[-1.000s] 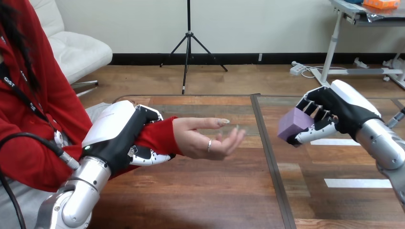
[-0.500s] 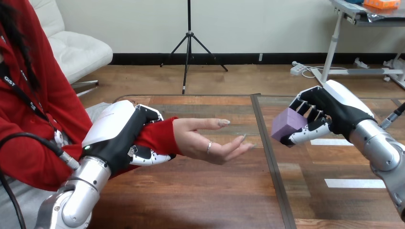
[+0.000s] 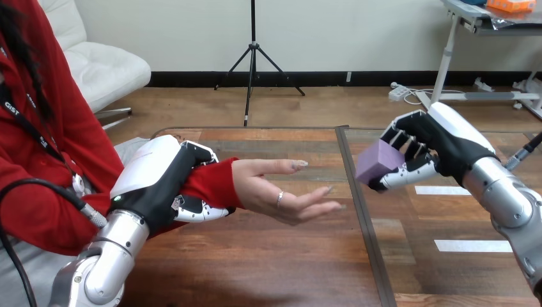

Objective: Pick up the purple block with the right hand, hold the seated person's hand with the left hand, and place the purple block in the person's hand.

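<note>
Purple block (image 3: 377, 163): matte lilac cube, clasped in right hand (image 3: 440, 150); left hand (image 3: 156, 185) wrapped round person's wrist (image 3: 214, 182).

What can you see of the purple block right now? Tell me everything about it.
The purple block is a pale lilac cube with flat matte faces, material unclear, slightly tilted. The right robot hand grips it, fingers curled over its top and thumb beneath, holding it above the table. It hangs just right of the person's hand, which lies open, thumb up, and it touches neither that hand nor the table.
</note>
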Controlling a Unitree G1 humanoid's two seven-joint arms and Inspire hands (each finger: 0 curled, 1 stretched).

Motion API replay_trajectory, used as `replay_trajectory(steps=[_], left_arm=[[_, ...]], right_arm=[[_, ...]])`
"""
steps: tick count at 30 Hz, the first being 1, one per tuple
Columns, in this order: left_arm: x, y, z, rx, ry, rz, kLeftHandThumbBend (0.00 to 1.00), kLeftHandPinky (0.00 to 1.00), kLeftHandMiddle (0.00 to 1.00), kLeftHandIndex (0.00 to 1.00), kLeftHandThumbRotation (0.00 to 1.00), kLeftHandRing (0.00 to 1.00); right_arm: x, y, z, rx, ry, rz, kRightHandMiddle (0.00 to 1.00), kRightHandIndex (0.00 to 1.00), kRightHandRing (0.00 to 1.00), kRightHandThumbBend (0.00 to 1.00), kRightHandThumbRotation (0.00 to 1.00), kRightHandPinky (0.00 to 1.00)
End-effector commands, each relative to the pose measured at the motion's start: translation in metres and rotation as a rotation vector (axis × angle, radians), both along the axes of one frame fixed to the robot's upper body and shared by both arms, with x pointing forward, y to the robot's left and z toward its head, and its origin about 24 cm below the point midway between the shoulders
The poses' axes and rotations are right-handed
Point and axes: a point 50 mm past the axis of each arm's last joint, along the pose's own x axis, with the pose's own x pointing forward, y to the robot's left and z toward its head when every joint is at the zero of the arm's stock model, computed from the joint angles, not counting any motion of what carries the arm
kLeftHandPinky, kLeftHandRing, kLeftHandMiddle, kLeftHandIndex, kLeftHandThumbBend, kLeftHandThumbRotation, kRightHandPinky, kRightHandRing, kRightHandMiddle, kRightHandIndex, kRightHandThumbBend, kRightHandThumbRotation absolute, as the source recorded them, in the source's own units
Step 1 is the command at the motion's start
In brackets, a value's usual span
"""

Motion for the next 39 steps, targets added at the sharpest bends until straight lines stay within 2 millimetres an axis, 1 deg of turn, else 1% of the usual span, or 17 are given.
replay_trajectory(steps=[1, 18, 33, 39], left_arm=[[0.018, -0.022, 0.067, -0.098, -0.271, -0.07, 0.61, 0.21, 0.36, 0.36, 0.0, 0.27], [0.02, -0.025, 0.063, -0.098, -0.26, -0.075, 0.62, 0.21, 0.36, 0.36, 0.0, 0.27], [0.027, -0.032, 0.06, -0.108, -0.241, -0.08, 0.62, 0.21, 0.35, 0.36, 0.0, 0.26], [0.03, -0.037, 0.062, -0.111, -0.253, -0.085, 0.61, 0.21, 0.36, 0.36, 0.0, 0.26]], right_arm=[[0.007, 0.016, 0.034, 0.072, -0.131, 0.041, 0.44, 0.48, 0.38, 0.71, 0.0, 0.35], [0.001, 0.032, 0.043, 0.093, -0.151, 0.094, 0.43, 0.48, 0.36, 0.7, 0.0, 0.3], [-0.003, 0.05, 0.05, 0.112, -0.157, 0.144, 0.43, 0.48, 0.35, 0.7, 0.0, 0.3], [-0.004, 0.057, 0.052, 0.117, -0.161, 0.168, 0.43, 0.48, 0.35, 0.7, 0.0, 0.3]])
